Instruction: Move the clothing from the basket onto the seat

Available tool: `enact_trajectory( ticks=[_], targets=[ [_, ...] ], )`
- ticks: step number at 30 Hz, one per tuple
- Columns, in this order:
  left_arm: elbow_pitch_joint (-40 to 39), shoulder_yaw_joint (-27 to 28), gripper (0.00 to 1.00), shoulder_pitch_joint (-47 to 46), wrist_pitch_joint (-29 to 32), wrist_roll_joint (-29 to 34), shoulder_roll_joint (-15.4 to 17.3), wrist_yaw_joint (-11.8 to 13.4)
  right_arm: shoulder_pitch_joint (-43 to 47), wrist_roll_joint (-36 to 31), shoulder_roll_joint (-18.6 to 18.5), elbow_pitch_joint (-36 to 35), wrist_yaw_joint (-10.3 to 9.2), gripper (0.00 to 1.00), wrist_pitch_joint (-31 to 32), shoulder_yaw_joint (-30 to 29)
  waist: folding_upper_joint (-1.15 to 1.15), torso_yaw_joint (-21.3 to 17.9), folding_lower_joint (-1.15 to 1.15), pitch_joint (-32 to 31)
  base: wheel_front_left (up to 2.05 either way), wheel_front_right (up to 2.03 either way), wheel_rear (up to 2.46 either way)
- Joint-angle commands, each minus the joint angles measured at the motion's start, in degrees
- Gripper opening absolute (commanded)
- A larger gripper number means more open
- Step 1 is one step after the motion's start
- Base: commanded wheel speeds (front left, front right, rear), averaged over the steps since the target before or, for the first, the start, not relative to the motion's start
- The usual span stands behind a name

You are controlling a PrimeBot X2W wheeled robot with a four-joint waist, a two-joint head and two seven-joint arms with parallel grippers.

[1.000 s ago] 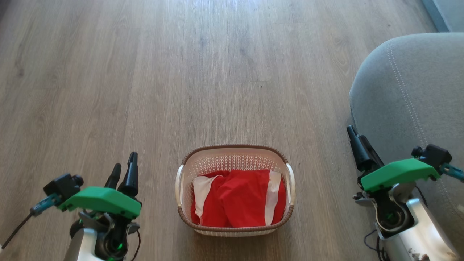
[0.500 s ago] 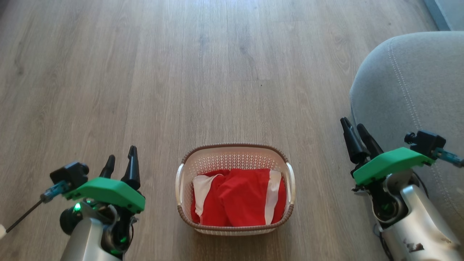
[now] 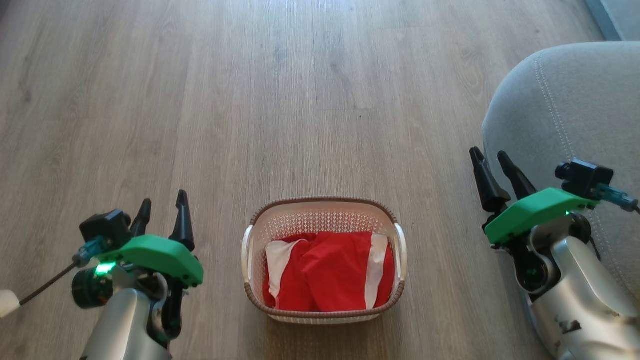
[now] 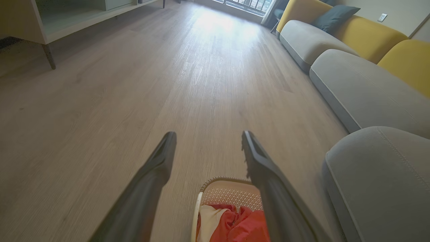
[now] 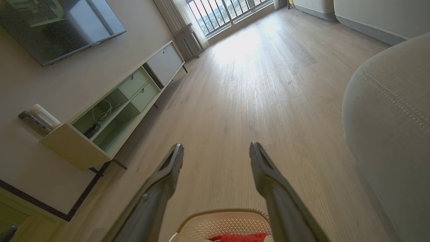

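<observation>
Filling oval perforated basket [image 3: 320, 221]: crumpled red-white clothing [image 3: 330, 275]; left gripper [image 3: 163, 198], right gripper [image 3: 488, 152] spread wide.

Bright daylight from far window [image 5: 228, 13]; glare on floor [image 5: 248, 47]; wrist-view edges perhaps warped

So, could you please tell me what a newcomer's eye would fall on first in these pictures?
The bright red and white clothing heaped in the cream basket on the wooden floor, low in the head view's centre. Next, the big grey seat at the right, and the open left hand and right hand flanking the basket.
</observation>
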Motion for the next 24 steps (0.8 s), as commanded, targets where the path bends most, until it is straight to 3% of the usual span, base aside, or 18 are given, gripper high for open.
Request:
enact_trajectory(
  ticks=[1,24],
  targets=[
    [-2.03,0.89,1.00,-3.81,-1.13,2.55,1.63,0.84,-3.99,-2.10,-1.12,-1.10,0.00,1.00,-1.06,1.26,0.00,-0.03,0.00,0.03,0.00,0.00,0.00],
    [-5.30,-0.44,1.00,-6.20,-4.82,17.14,2.79,4.85,-9.13,-16.56,-3.16,2.49,0.00,1.00,-4.78,2.85,0.00,-0.27,0.00,0.62,0.00,0.00,0.00]
  ],
)
